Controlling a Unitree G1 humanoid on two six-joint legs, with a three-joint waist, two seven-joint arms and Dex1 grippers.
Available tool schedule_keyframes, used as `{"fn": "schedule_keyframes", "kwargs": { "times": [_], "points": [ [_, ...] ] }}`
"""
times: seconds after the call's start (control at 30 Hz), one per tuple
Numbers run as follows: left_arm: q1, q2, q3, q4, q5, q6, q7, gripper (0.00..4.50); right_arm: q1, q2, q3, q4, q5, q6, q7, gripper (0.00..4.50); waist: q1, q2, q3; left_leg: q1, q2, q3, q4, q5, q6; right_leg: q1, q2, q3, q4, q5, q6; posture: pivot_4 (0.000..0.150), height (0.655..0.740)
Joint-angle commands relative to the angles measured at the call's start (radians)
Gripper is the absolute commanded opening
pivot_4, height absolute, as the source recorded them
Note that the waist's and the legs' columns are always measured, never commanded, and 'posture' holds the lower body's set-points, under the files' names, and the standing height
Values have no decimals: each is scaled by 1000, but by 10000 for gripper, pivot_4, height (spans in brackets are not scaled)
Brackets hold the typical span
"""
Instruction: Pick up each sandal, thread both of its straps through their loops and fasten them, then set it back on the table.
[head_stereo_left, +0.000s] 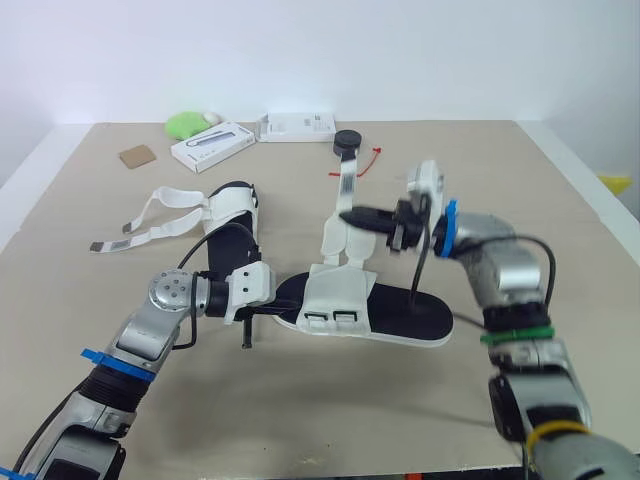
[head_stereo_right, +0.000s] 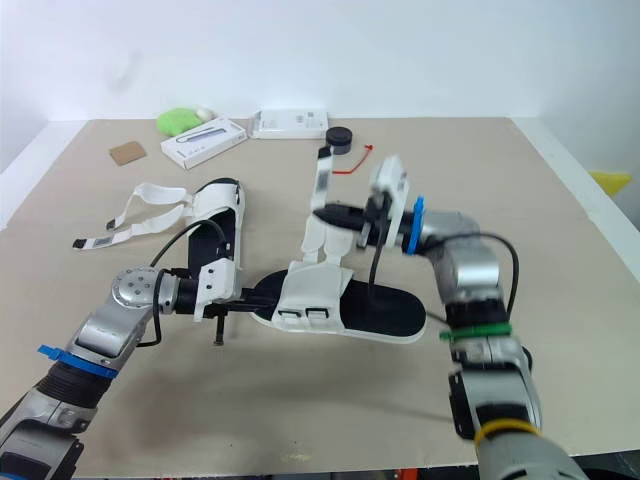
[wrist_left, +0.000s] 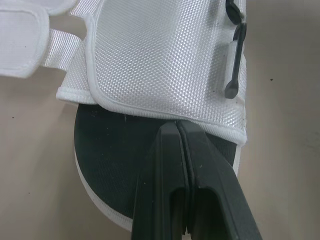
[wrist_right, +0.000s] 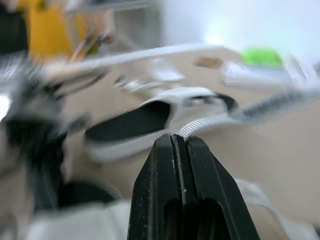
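Left end effector (wrist_left: 178, 125) was pressed together, tips on the black insole at the toe of the near black-soled sandal with white mesh upper (head_stereo_left: 400, 316), right at the hem of the mesh. Whether anything thin was nipped between the fingers, could not tell. Sandal lay flat on the tan table (head_stereo_left: 330, 415), toe toward the left arm.

Right end effector (wrist_right: 179, 141) was clamped on this sandal's white woven strap (head_stereo_left: 347, 180); the strap's free end stood up above the fingers.

Judged step: bringing that strap to its loop. To do it well:
- keep the toe pinned so the sole cannot slide
- keep the webbing flat and untwisted
- square the tip to the slot before pushing
- regrip closer to the tip if it flops

Two rectangular slots (head_stereo_left: 334, 319) showed on the front band. Which loop the held strap belonged to was hard to make out, the ankle part being masked by the upper and the right fingers.

Beyond, a second black-and-white sandal (head_stereo_left: 235, 205) lay on the table, its two white straps (head_stereo_left: 160, 205) loose and spread toward the left, unfastened.

Far edge:
- white rectangular box (head_stereo_left: 210, 146)
- flat white packet (head_stereo_left: 297, 126)
- green rounded lump (head_stereo_left: 188, 123)
- brown card square (head_stereo_left: 138, 156)
- black round cap (head_stereo_left: 346, 143)
- red tie (head_stereo_left: 368, 160)
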Motion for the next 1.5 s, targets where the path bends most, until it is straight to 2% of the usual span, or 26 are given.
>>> {"fn": "schedule_keyframes", "kwargs": {
  "times": [0.03,0.2,0.27,0.4,0.57,0.67,0.7,0.77,0.87,0.9,1.0,1.03,1.17,1.23,1.3,1.5],
  "points": [
    [4,3,-6,-2,4,-5,2,0,49,-25,19,-46,-53,-483,99,707,0,0,0,0,0,1,2,0,0,0,0,1,-1,0,0,1500,7400],
    [3,5,-5,1,3,-5,-1,0,69,-81,111,78,-78,-1075,217,707,-1,0,0,7,0,1,5,0,0,7,0,1,0,0,0,1500,7400],
    [1,4,-6,4,3,-6,-2,0,44,-107,154,154,-116,-1232,205,707,-2,0,0,11,0,2,5,0,0,10,0,1,0,0,0,1500,7400],
    [-6,1,-7,9,4,-4,-5,0,-11,-127,210,274,-197,-1325,135,707,-3,-1,1,19,1,4,5,0,1,16,1,4,0,-1,-1,1500,7400],
    [-10,0,-3,14,3,-4,-8,0,-36,-149,250,314,-199,-1276,58,707,-2,-1,1,23,2,5,5,0,1,19,3,5,0,-2,-3,1500,7400],
    [-12,0,-2,16,2,-3,-8,0,-15,-177,269,245,-75,-1107,74,707,-1,-1,1,23,2,5,5,0,1,19,3,5,1,-2,-3,1500,7400],
    [-13,0,-2,17,2,-3,-9,0,-7,-191,279,215,-39,-1063,91,5324,0,-1,1,22,2,5,5,0,1,19,3,5,1,-2,-3,1500,7400],
    [-14,0,-1,19,2,-4,-9,0,12,-219,288,162,8,-984,123,9313,0,-1,1,22,2,5,5,0,1,19,3,5,1,-2,-3,1500,7400],
    [-16,0,-2,21,2,-5,-11,0,54,-262,283,64,90,-820,158,22206,1,-1,1,22,2,4,4,0,1,19,3,5,1,-2,-3,1500,7400],
    [-16,0,-2,23,1,-6,-12,0,71,-277,275,22,120,-749,160,24858,1,-1,1,22,2,4,4,0,1,19,3,5,1,-2,-3,1500,7400],
    [-19,-1,-3,28,2,-9,-14,0,127,-333,237,-113,189,-563,146,40628,1,-1,1,22,3,4,5,0,1,18,3,5,1,-3,-3,1500,7400],
    [-21,-1,-4,31,1,-9,-15,0,146,-359,223,-166,223,-458,126,44397,2,-1,1,21,3,4,4,0,1,18,3,5,1,-3,-3,1500,7400],
    [-27,-3,-5,34,-5,-6,-24,0,209,-483,170,-357,386,-21,54,44397,5,-1,1,21,2,4,5,0,1,18,3,5,0,-3,-3,1500,7400],
    [-29,-2,-7,27,-10,2,-31,0,239,-596,154,-484,587,331,-22,44397,9,-1,1,20,3,3,5,0,1,18,3,4,0,-4,-2,1500,7400],
    [-31,-3,-8,19,-12,9,-32,0,261,-660,152,-577,703,549,-87,44397,10,-1,1,19,3,3,5,0,1,17,3,4,0,-4,-2,1500,7400],
    [-35,-5,-7,21,-12,13,-36,0,266,-620,100,-675,889,837,-293,44397,12,-1,1,18,5,1,5,-1,2,17,7,4,0,-9,4,1500,7400]
  ]
}}
